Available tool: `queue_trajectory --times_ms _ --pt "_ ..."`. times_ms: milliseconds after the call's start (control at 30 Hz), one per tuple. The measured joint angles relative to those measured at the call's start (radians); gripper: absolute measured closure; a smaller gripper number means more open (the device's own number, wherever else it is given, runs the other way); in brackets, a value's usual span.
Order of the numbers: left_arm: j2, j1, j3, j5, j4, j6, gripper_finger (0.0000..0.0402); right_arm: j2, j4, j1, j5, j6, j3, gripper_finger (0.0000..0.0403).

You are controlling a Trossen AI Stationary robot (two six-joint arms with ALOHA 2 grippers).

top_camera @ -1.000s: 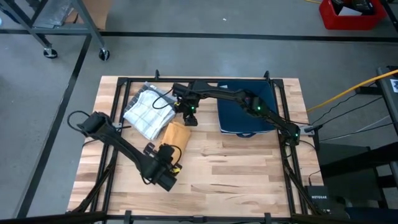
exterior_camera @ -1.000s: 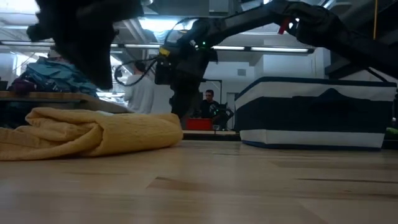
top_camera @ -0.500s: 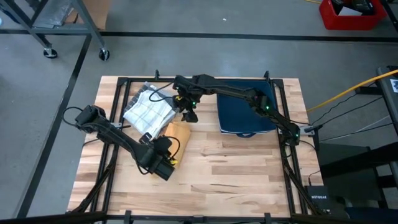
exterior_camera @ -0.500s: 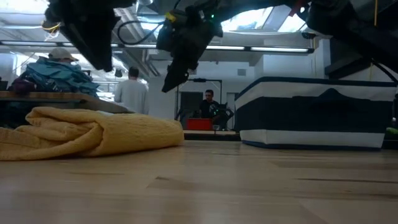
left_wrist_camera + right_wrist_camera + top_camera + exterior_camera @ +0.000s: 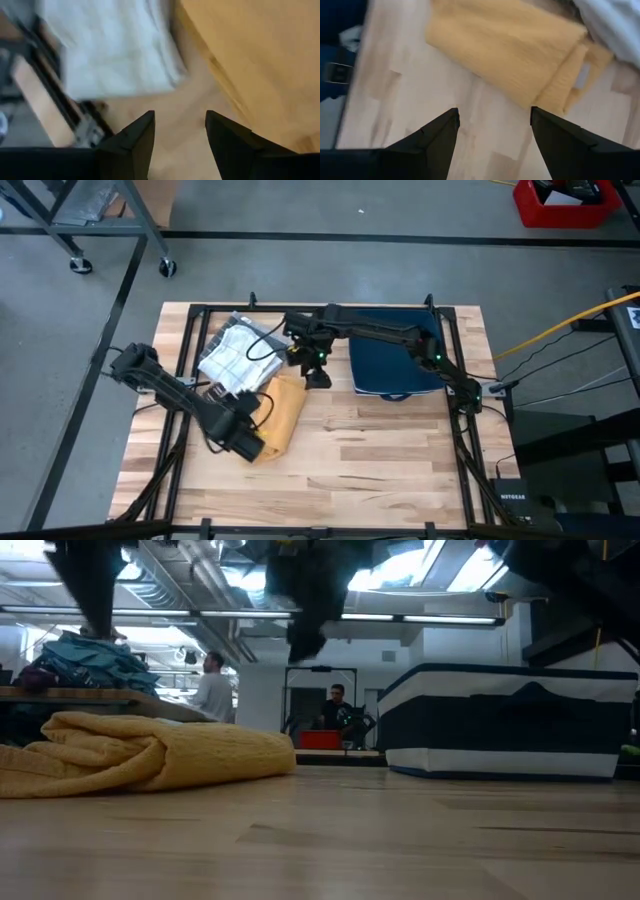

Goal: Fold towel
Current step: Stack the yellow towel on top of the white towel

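Both grippers stood open and empty: the left gripper [image 5: 243,442] beside the yellow towel [image 5: 282,408] at its near edge, the right gripper [image 5: 316,372] above its far corner, so the fold looked complete or between passes, and any next move called for picking an edge afresh. Only the low view showed the towel [image 5: 150,752] lying as a thick rumpled roll on the table [image 5: 400,840], while the high view placed the white cloth [image 5: 236,358] touching it and the blue bin [image 5: 395,360] well apart.

Nubbly yellow cloth towel [image 5: 281,412], matt wooden table [image 5: 380,450]
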Motion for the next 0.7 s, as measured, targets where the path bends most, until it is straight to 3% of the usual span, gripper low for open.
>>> queue_trajectory --times_ms 167,367,700 --pt "-0.164 -0.031 -0.016 -0.218 0.01 0.091 0.0233 -0.092 -0.001 -0.003 -0.037 -0.009 0.001 0.0148" --pt "-0.406 -0.04 -0.065 -0.383 0.001 0.166 0.0233 -0.22 0.0 -0.003 -0.038 -0.03 0.001 0.0148" --pt "-0.75 -0.042 -0.311 -0.416 0.058 0.019 0.0233 -0.411 -0.051 -0.003 -0.033 -0.014 0.001 0.0148"
